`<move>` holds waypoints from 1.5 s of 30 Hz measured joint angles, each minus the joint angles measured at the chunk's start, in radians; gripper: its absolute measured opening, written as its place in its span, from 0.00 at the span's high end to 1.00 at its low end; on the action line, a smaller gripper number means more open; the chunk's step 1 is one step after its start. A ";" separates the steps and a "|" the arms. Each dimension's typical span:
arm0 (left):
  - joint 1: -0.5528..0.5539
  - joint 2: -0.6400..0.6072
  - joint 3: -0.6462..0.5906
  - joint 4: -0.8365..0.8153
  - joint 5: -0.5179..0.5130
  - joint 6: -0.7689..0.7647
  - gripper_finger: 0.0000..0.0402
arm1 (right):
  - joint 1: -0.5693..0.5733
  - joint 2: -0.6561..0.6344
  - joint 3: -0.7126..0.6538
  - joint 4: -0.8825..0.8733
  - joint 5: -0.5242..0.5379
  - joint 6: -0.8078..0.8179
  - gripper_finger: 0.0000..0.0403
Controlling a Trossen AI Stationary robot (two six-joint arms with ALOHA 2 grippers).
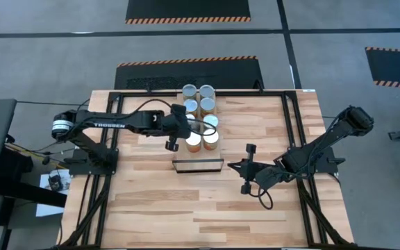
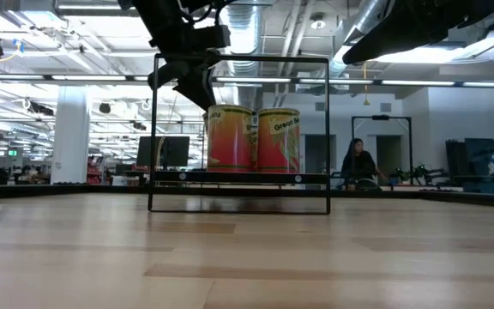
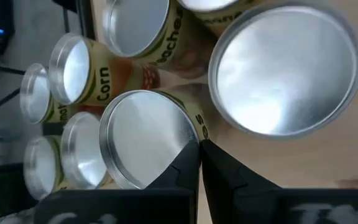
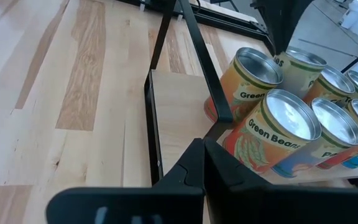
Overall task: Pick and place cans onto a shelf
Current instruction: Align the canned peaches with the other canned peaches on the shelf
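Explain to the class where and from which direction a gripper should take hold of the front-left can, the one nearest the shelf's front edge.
Probably from above, fingers straddling the upright sides of the front-left can just under its rim. Neighbour cans crowd beside and behind it, so set the fingers front to back or where gaps show. The left gripper is closest.

An overhead camera looks straight down on the whole tabletop point(image 1: 151, 208), while a low camera at tabletop height faces level across it into the room behind. Each wrist camera peers closely past its own tool; all four views share the cans point(image 1: 201, 119) on the shelf point(image 1: 198, 164).
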 joint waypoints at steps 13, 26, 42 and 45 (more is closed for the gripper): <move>0.057 0.015 0.000 0.046 0.095 -0.065 1.00 | 0.000 0.000 0.000 0.001 0.000 0.000 0.96; 0.065 0.015 0.003 0.043 0.081 -0.087 0.86 | 0.000 0.000 0.000 -0.001 0.000 0.000 0.96; 0.065 0.015 0.003 0.053 0.076 -0.057 0.97 | 0.000 0.000 0.000 -0.002 0.000 0.000 0.96; 0.073 0.015 0.003 0.096 0.032 -0.083 0.99 | 0.000 0.000 0.000 -0.002 0.000 0.000 0.96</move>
